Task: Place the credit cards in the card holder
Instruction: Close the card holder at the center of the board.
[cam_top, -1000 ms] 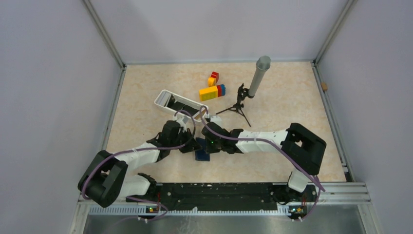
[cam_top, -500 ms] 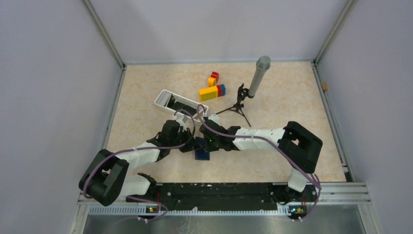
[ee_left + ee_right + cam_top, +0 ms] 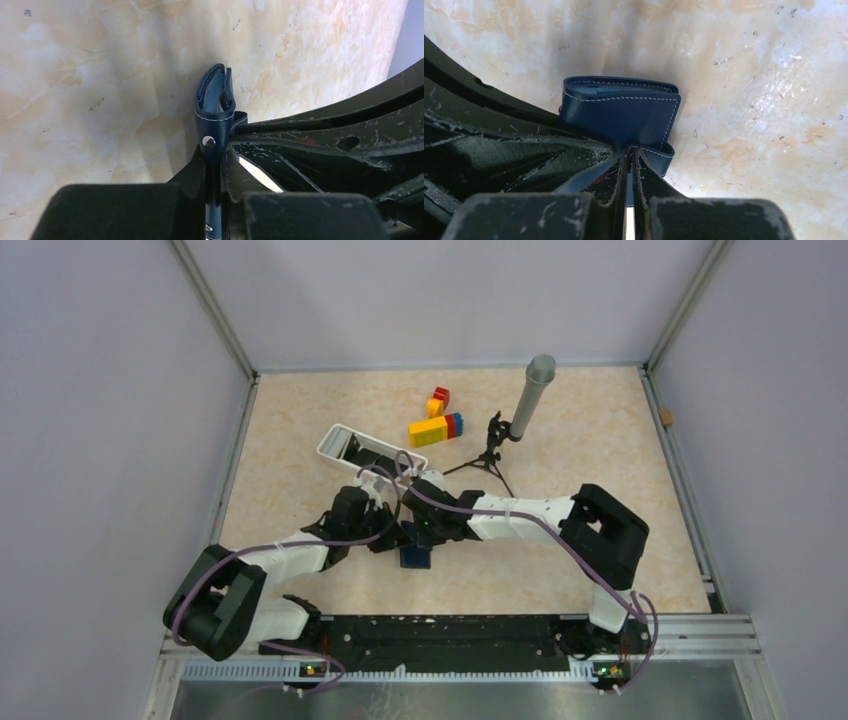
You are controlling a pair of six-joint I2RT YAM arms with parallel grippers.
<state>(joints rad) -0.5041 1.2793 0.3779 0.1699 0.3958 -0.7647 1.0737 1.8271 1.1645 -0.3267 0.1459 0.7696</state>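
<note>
The left gripper [image 3: 214, 167] and the right gripper [image 3: 629, 162] are each clamping the card holder [image 3: 215, 100] at their tips. Uneven pulling is likely risking a slip.

From above, the left claw [image 3: 392, 540] and right claw [image 3: 418, 534] hide most of the small navy-blue folding wallet [image 3: 414, 559]. The white rectangular tray [image 3: 326, 448] holds dark contents too small to identify.

Top camera looks down from behind; close wrist cameras apparently share the card holder [image 3: 624, 112]
</note>
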